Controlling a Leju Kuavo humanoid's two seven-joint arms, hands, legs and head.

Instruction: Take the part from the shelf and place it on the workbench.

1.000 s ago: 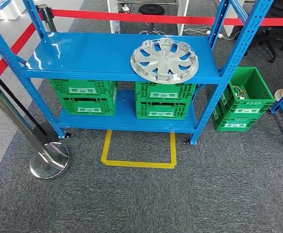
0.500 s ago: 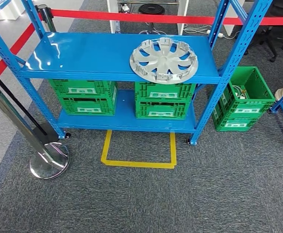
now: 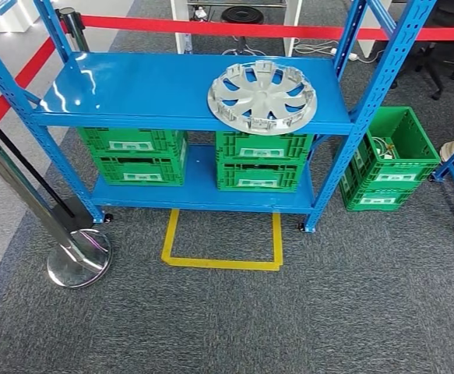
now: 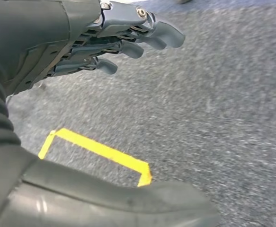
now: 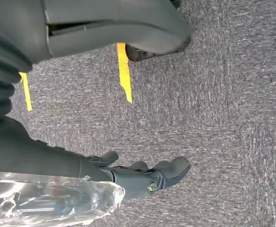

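A silver wheel cover (image 3: 262, 96) lies flat on the right half of the blue shelf's upper board (image 3: 142, 86), seen in the head view. My left hand (image 4: 104, 38) hangs over the grey carpet with its fingers stretched out and nothing in them. My right hand (image 5: 136, 175) also hangs above the carpet, fingers extended and holding nothing. Both hands are well away from the wheel cover.
Green crates (image 3: 136, 154) (image 3: 263, 160) sit on the lower shelf board, and another green crate (image 3: 388, 160) stands on the floor to the right. A yellow tape square (image 3: 224, 241) marks the carpet before the shelf. A chrome barrier post base (image 3: 77, 257) with red belts (image 3: 236, 29) stands at the left.
The camera has shifted very slightly, so the shelf and wheel cover sit a touch higher and further left in the picture. Nothing on the shelf has moved.
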